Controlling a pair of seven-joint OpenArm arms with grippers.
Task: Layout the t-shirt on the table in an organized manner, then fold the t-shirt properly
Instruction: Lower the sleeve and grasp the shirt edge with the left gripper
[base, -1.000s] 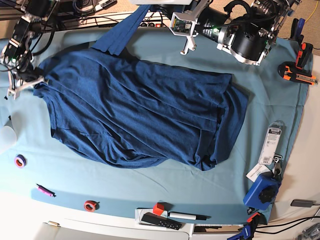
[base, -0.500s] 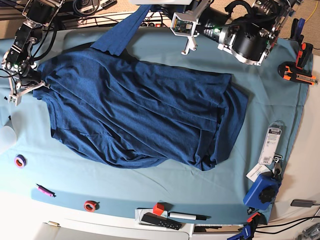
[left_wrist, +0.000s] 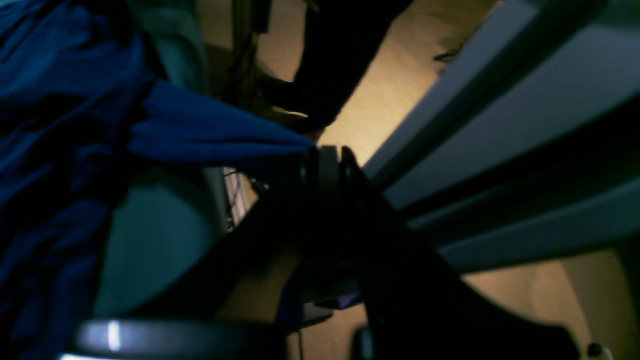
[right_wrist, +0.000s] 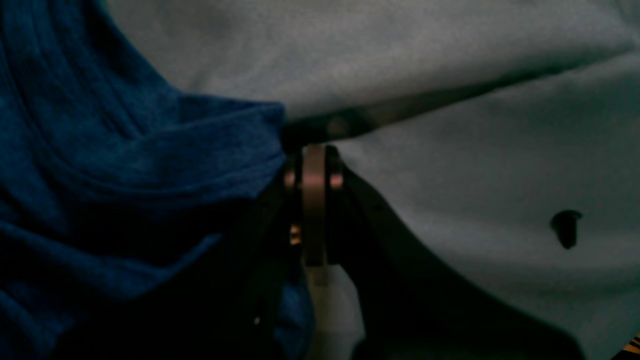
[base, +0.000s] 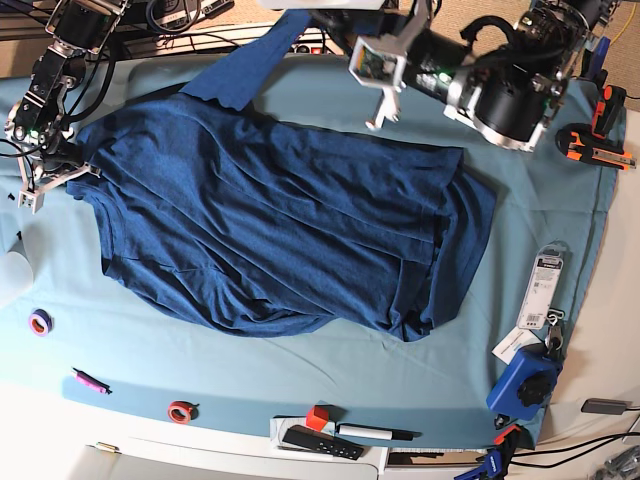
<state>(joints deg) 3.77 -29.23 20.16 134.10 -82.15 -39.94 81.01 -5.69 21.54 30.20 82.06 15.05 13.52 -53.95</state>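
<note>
While both grippers pinch its edges, the t-shirt (base: 280, 230) lies spread out.

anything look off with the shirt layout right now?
Yes. The t-shirt lies crooked and wrinkled on the table, its right end bunched into folds. One sleeve is pulled past the far edge by the left gripper; the right gripper pinches the shirt's left end.

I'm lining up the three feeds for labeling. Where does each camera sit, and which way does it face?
Base: overhead, looking down on the t-shirt and table; both arms show.
Left wrist: behind its fingers, facing a lifted shirt fold off the table's edge.
Right wrist: behind its fingers, facing the shirt's edge on the table cloth.
Shared: all three show the blue shirt.
</note>
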